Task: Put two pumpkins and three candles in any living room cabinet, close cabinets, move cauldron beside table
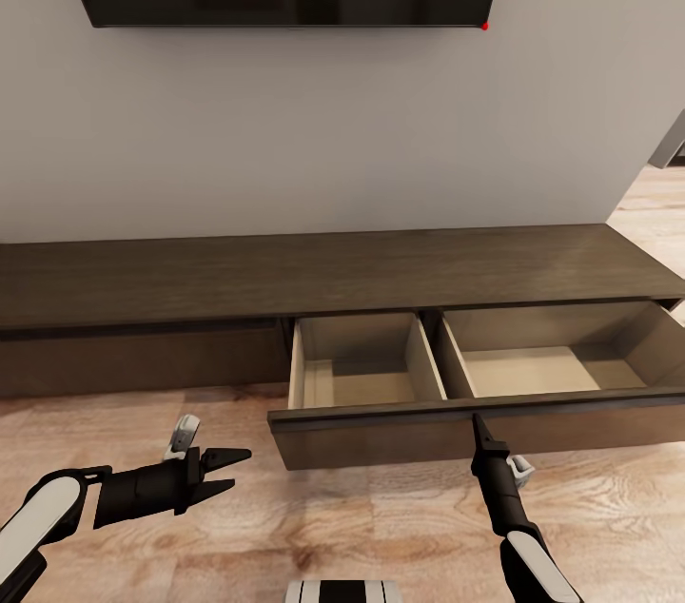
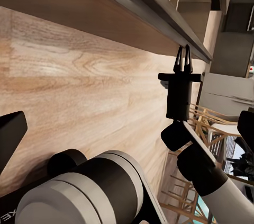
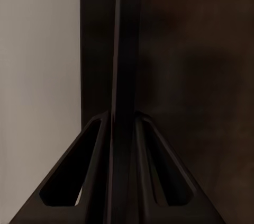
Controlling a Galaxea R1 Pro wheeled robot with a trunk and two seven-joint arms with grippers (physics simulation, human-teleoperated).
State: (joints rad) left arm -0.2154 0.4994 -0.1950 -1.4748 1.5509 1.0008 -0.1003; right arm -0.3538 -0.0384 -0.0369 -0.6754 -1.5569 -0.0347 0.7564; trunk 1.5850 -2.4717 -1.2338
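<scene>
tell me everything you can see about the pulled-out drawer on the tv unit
The drawer is wide, set in the long, low dark-brown wooden cabinet under the wall-mounted screen. It is pulled out over the wood floor, with a plain handleless dark front. Its pale beige interior is split into two compartments, both bare. The right gripper is at the front panel's top edge, its fingers closed on that edge in the right wrist view.

You have no readable text, labels, brands, numbers or signs on anything in front of you here, except part of some lettering on your own left arm.
</scene>
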